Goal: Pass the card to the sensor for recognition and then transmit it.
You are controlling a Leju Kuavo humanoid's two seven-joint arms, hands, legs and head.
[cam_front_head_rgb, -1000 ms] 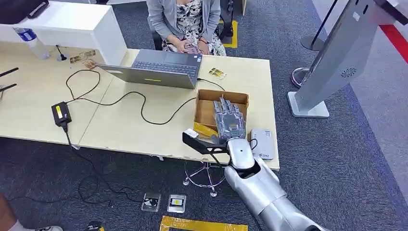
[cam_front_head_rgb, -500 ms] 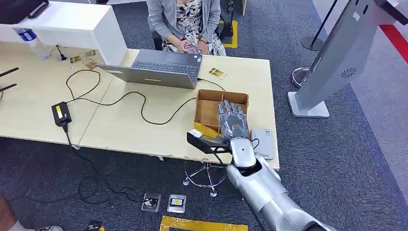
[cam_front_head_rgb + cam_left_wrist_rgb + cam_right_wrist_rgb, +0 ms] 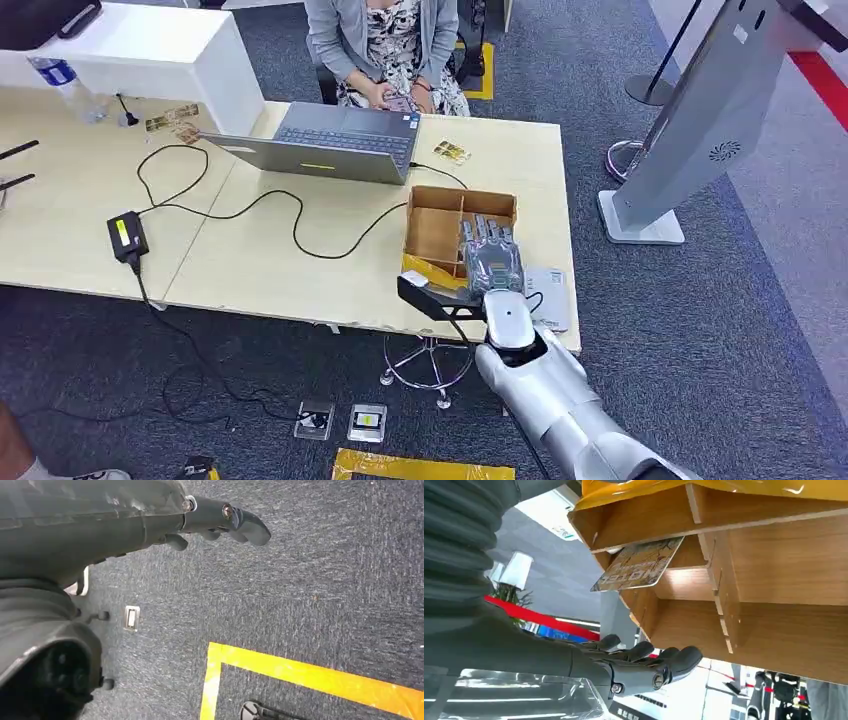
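My right hand hovers flat over the right side of a wooden divided box near the desk's front edge, fingers stretched out and holding nothing. In the right wrist view a printed hotel card leans inside a compartment of the box, apart from my fingers. A flat grey card reader lies on the desk just right of the box. My left hand hangs beside my body over the carpet, fingers loose and empty.
A person sits behind the desk at an open laptop. A black cable and power adapter cross the desk. Loose cards lie beyond the box. A grey kiosk stand rises at the right. Yellow tape marks the carpet.
My right hand has slid right and slightly back toward me, from the box's middle to its right side. Nothing was picked up.
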